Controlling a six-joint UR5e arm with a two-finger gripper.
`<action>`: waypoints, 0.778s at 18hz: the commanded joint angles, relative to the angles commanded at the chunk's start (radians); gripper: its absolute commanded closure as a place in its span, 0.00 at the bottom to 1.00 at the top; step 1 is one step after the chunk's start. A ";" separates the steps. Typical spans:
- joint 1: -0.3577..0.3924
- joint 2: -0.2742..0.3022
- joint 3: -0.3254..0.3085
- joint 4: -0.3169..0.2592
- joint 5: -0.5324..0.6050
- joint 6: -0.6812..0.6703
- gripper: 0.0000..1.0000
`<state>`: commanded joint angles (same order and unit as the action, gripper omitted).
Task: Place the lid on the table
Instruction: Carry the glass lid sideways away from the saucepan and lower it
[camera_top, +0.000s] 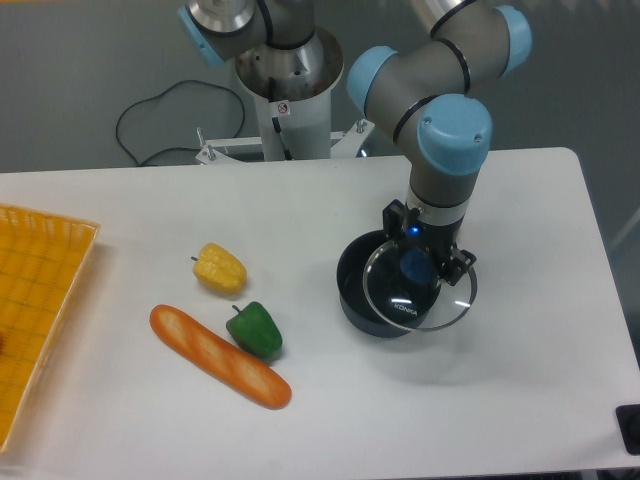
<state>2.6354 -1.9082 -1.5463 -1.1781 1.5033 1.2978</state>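
The lid (420, 296) is a round glass disc with a thin metal rim and a blue knob (415, 265). It hangs tilted over the right side of the dark round pot (370, 290). My gripper (418, 258) comes down from above and is shut on the lid's blue knob. The lid's right edge reaches past the pot's rim over the white table (520, 380). The fingertips are mostly hidden by the wrist and the knob.
A yellow pepper (220, 268), a green pepper (255, 330) and a long baguette (218, 356) lie left of the pot. A yellow mesh tray (35, 300) sits at the left edge. The arm's base (285, 100) stands behind the table.
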 joint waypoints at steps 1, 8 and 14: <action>0.000 -0.011 0.009 0.000 0.000 -0.017 0.41; 0.055 -0.084 0.058 0.093 -0.003 -0.097 0.41; 0.107 -0.117 0.058 0.123 -0.003 -0.094 0.41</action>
<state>2.7427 -2.0248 -1.4880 -1.0554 1.5002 1.2041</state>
